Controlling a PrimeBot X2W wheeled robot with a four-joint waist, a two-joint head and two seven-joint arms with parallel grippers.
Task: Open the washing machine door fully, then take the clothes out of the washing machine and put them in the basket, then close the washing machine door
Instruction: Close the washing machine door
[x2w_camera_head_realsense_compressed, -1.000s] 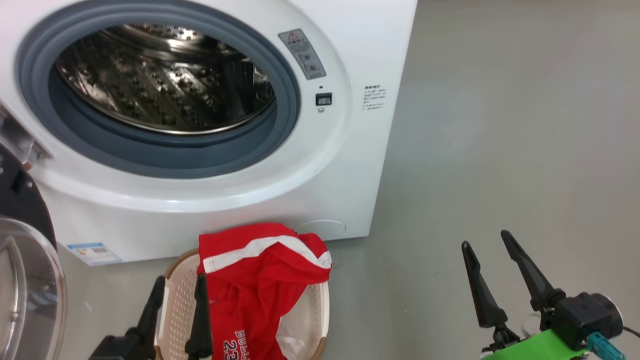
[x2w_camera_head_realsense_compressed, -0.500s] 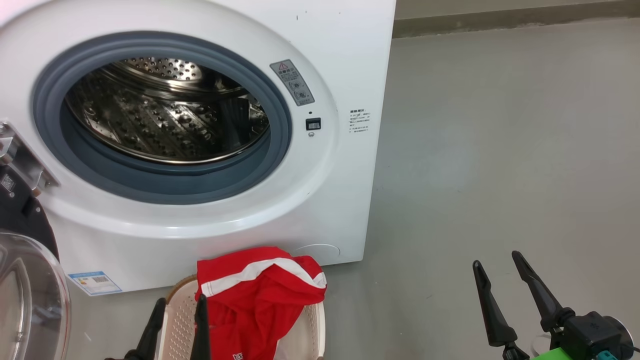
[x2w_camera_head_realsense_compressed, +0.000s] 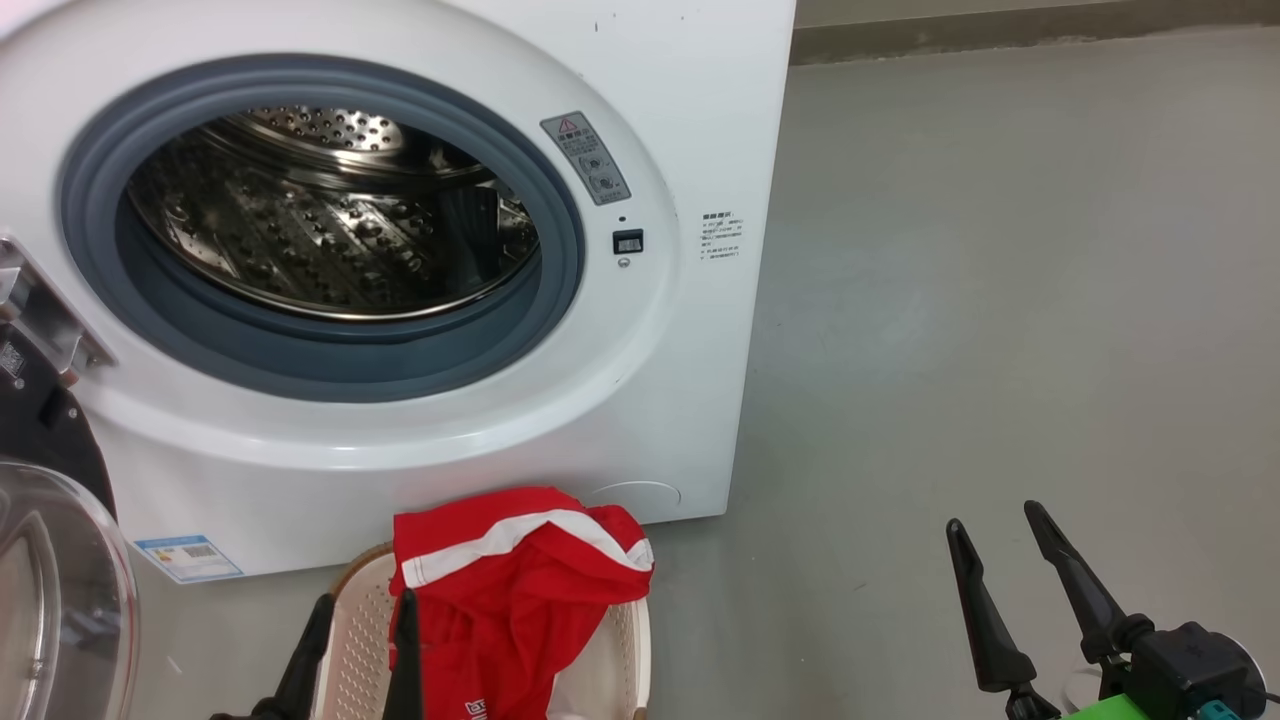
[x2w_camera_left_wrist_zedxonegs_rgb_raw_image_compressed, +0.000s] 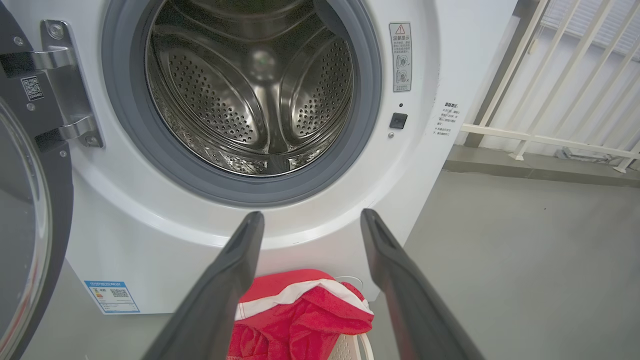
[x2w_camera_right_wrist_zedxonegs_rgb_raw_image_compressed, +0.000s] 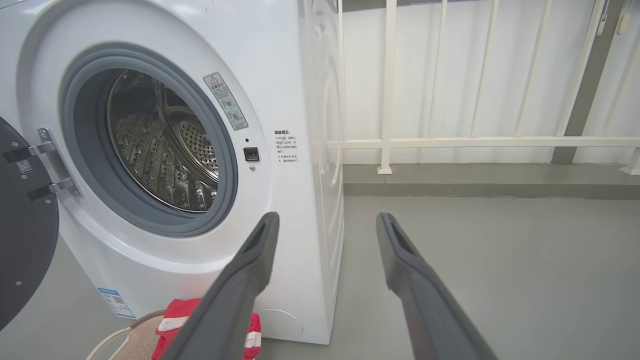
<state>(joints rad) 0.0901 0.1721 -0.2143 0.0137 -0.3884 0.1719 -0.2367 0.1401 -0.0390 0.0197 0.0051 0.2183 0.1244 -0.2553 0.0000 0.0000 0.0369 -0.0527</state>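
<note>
The white washing machine (x2w_camera_head_realsense_compressed: 690, 120) (x2w_camera_left_wrist_zedxonegs_rgb_raw_image_compressed: 440, 65) (x2w_camera_right_wrist_zedxonegs_rgb_raw_image_compressed: 280, 60) has its steel drum (x2w_camera_head_realsense_compressed: 330, 215) (x2w_camera_left_wrist_zedxonegs_rgb_raw_image_compressed: 250, 90) bare inside. Its door (x2w_camera_head_realsense_compressed: 50, 580) (x2w_camera_left_wrist_zedxonegs_rgb_raw_image_compressed: 30, 210) (x2w_camera_right_wrist_zedxonegs_rgb_raw_image_compressed: 22, 225) hangs wide open at the left on its hinge. Red clothes (x2w_camera_head_realsense_compressed: 510, 590) (x2w_camera_left_wrist_zedxonegs_rgb_raw_image_compressed: 300, 315) (x2w_camera_right_wrist_zedxonegs_rgb_raw_image_compressed: 172, 312) with a white stripe are heaped in the cream basket (x2w_camera_head_realsense_compressed: 355, 625) (x2w_camera_right_wrist_zedxonegs_rgb_raw_image_compressed: 132, 340) on the floor before the machine. My left gripper (x2w_camera_head_realsense_compressed: 362, 603) (x2w_camera_left_wrist_zedxonegs_rgb_raw_image_compressed: 310, 217) stands open just over the basket's left side, nothing between its fingers. Off to the right above bare floor, my right gripper (x2w_camera_head_realsense_compressed: 993, 517) (x2w_camera_right_wrist_zedxonegs_rgb_raw_image_compressed: 327, 220) is open and empty.
Grey floor (x2w_camera_head_realsense_compressed: 1000, 300) spreads to the right of the machine. A white railing (x2w_camera_right_wrist_zedxonegs_rgb_raw_image_compressed: 450, 142) and a low kerb (x2w_camera_right_wrist_zedxonegs_rgb_raw_image_compressed: 475, 182) run along the back wall behind it. A blue label (x2w_camera_head_realsense_compressed: 188, 557) marks the machine's lower left corner.
The head camera has tilted up, so the whole picture slid down and more of the machine's top shows. Both grippers stay open and roughly where they were.
</note>
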